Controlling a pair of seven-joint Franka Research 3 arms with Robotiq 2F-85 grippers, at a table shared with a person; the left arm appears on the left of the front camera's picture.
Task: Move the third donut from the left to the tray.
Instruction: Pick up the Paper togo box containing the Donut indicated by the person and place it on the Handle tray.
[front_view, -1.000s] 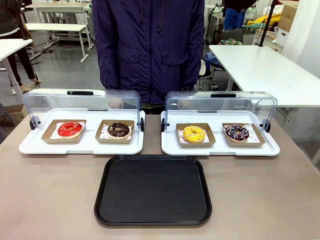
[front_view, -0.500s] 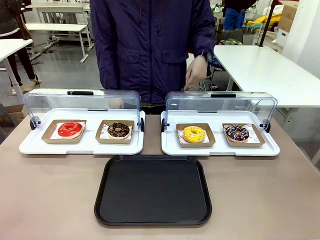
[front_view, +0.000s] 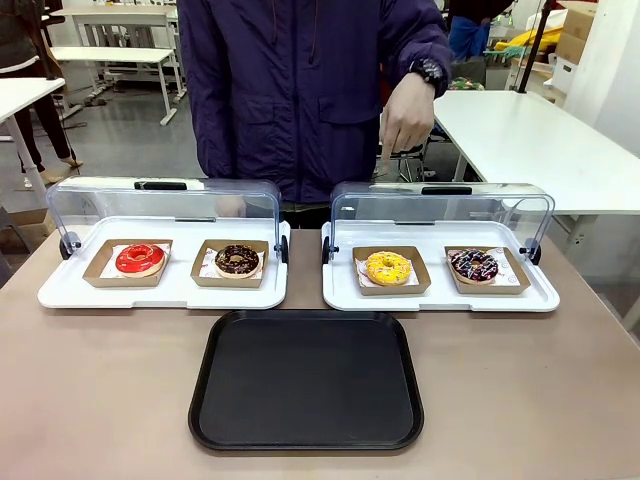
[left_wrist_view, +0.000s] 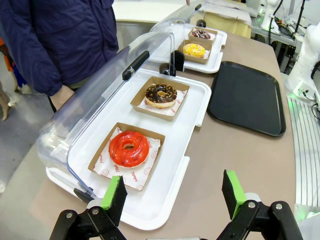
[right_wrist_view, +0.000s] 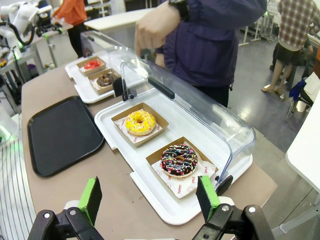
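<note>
the person's hand (front_view: 408, 118) hangs loosely curled, pointing down, holding nothing i can see; just below it is the raised clear lid (front_view: 440, 212); past that, farther from the hand, the yellow donut (front_view: 387, 267) sits in its holder (front_view: 415, 286); the black tray (front_view: 305, 385) lies farthest out; i fear the sleeve (front_view: 425, 35) knocks the lid down, or a clumsy grab smears icing.

yellow-iced sprinkled donut (front_view: 387, 267) flat in brown cardboard holder, black rect tray (front_view: 306, 381) lying near it
</note>
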